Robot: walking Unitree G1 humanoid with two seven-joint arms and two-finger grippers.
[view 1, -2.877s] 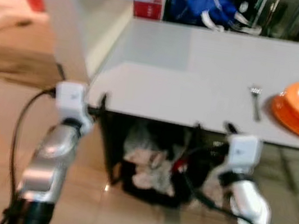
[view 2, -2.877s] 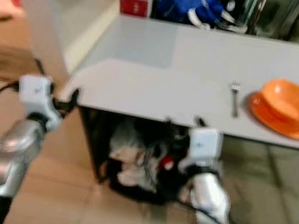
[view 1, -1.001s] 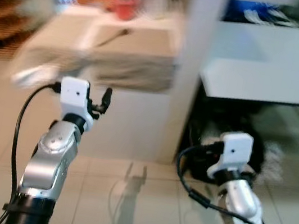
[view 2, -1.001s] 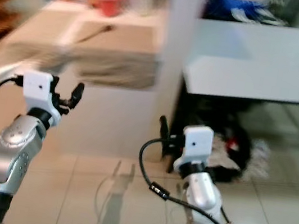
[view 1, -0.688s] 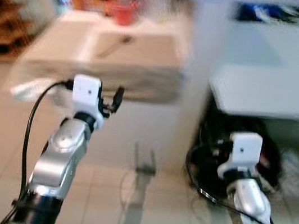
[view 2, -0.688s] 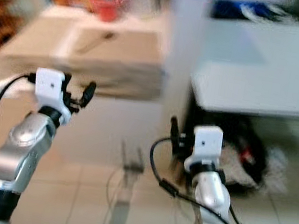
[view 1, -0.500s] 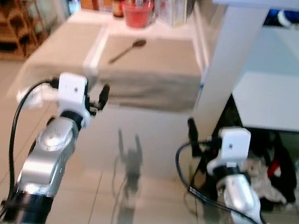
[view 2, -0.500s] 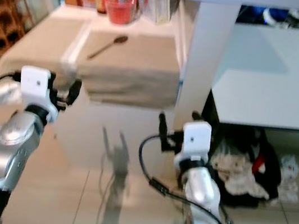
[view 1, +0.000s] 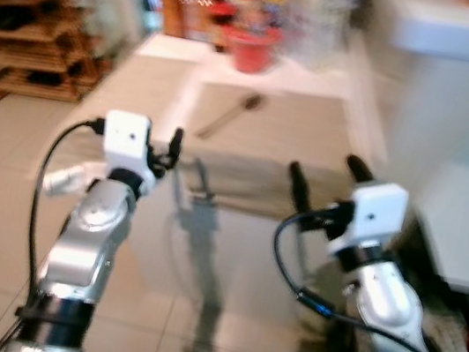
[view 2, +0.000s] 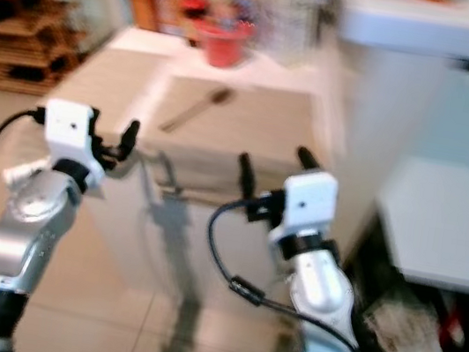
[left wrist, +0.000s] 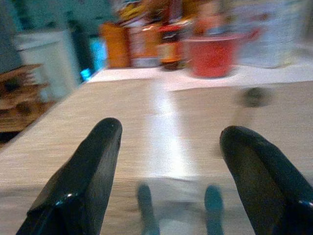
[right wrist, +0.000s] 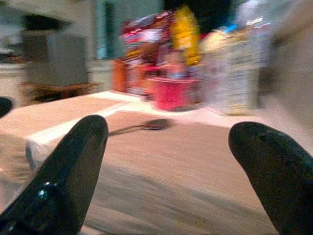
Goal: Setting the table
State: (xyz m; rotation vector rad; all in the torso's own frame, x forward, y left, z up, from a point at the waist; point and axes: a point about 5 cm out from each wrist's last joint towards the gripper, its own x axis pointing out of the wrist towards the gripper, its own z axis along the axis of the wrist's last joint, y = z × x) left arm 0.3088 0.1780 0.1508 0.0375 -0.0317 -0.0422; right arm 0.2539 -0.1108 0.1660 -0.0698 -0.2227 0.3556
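A dark long-handled spoon [view 1: 231,113] lay on the beige cloth-covered table [view 1: 281,161], toward its far edge near a red round pot [view 1: 251,49]. The left gripper [left wrist: 168,169] and right gripper [right wrist: 171,161] hung before the near edge, jaws spread wide, holding nothing.

Before you, a spoon [view 1: 232,114] lies flat on the beige cloth-covered counter [view 1: 274,151]. Its dark bowl points toward the red container [view 1: 251,50] at the back, and its handle runs diagonally toward the counter's near edge. Blur hides finer detail.
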